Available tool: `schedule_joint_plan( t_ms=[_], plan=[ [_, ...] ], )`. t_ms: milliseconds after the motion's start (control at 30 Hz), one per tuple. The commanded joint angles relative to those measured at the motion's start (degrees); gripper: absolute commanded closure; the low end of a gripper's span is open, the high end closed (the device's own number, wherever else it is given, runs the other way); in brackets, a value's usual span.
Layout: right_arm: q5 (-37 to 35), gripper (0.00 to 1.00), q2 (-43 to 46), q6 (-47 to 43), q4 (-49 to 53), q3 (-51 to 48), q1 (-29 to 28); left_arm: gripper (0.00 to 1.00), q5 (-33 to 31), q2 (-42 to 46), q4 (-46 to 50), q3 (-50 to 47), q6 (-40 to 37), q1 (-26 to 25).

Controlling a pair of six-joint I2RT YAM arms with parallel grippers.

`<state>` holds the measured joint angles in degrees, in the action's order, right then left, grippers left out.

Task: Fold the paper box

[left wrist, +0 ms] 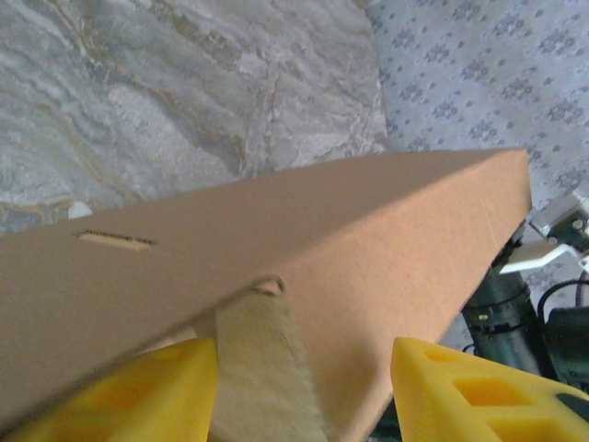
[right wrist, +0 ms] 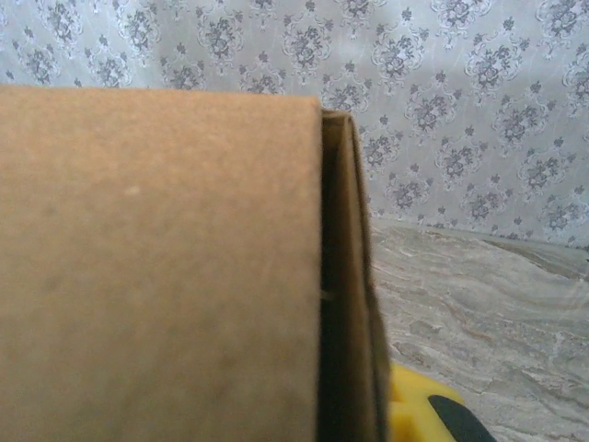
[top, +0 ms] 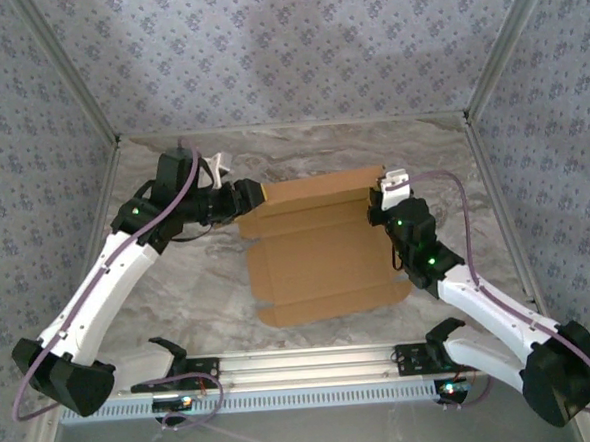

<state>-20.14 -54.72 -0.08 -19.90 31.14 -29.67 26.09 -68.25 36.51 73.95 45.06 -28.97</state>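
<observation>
Flanking one paper box (top: 322,259), two tools: left tool (top: 256,195) spread, right tool (top: 378,202) nearly closed.

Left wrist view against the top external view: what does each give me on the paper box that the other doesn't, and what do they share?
Left wrist: a narrow slot cut in the raised panel, and the left gripper, its yellow fingers spread wide either side of a flap. Top external: the whole layout of the paper box, near panels flat on the table, far panel lifted, the right gripper at its far right corner. Shared: tan cardboard, marble table, patterned walls.
</observation>
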Motion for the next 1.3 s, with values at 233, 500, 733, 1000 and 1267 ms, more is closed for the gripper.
schedule_joint_plan(
  t_ms=[233,500,733,1000,1267],
  plan=[
    [2.3,1.00,3.2,7.1,-1.8,-1.6,0.2,0.68,1.5,4.7,-18.3,-7.7,6.5,0.4],
    [2.8,1.00,3.0,7.7,-1.4,-1.6,0.8,0.82,4.0,6.0,-23.9,-10.2,9.9,0.3],
    [2.7,1.00,2.9,7.7,-1.4,-1.5,0.9,0.98,3.9,6.1,-24.2,-10.4,10.6,0.4],
    [0.3,1.00,3.8,10.0,2.9,0.3,2.5,0.47,1.1,5.7,-17.3,-6.9,6.5,0.4],
    [6.7,1.00,5.4,16.1,15.2,6.7,10.5,0.42,0.3,11.1,-10.8,-7.3,-3.1,2.9]
  ],
)
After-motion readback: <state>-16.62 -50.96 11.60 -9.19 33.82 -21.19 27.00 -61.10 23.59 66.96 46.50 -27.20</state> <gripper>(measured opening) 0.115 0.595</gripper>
